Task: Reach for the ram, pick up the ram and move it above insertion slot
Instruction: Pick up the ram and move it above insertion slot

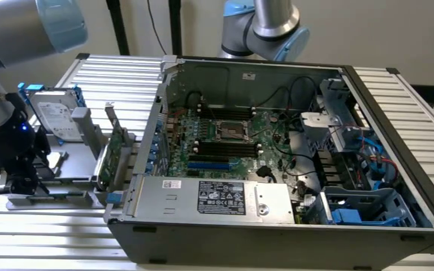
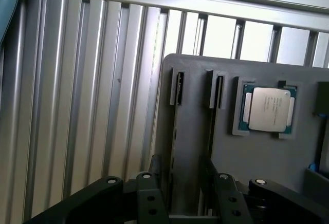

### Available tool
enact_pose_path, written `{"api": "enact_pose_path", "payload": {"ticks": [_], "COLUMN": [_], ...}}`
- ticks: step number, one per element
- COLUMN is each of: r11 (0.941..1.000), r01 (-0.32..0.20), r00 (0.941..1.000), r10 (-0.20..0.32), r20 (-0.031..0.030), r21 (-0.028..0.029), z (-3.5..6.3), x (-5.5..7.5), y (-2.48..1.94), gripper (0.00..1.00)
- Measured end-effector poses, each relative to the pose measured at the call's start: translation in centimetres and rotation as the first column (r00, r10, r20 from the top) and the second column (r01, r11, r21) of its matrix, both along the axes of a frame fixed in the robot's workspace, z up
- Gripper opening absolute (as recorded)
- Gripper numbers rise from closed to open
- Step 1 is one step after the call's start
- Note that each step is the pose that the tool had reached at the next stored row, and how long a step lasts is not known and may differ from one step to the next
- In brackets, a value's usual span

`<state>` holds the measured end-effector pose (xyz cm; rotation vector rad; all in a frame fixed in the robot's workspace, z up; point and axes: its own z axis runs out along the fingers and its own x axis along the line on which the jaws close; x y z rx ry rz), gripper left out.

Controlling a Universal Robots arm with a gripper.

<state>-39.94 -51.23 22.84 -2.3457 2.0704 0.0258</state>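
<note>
Grey holder [image 2: 257, 160] has the ram [image 2: 174, 142] upright in it, the open claw [image 2: 182, 167] reaching over it, gripping probably calling for careful centring.

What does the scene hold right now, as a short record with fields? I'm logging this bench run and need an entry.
claw: open, over the holder's narrow slots
held: nothing seen between the fingertips
holder: gray tray beside the PC case
in holder: CPU, hard drive, green card
PC case: side open, motherboard showing
power supply: silver box along the case's near edge
bench: ribbed metal
ram: not yet picked up
</note>
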Motion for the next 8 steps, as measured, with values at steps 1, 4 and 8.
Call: {"api": "enact_pose_path", "payload": {"ticks": [1,4,8], "r11": [1.0000,1.0000,1.0000], "r01": [0.000,0.000,0.000], "r00": [1.0000,1.0000,1.0000], "r10": [0.000,0.000,0.000], "r20": [0.0001,0.0000,0.0000], "r21": [0.0001,0.0000,0.0001], "z": [-0.18,-0.74,-1.46], "x": [0.0,0.0,0.0], "y": [0.00,0.00,0.00], "gripper": [0.42,0.42,0.42]}}
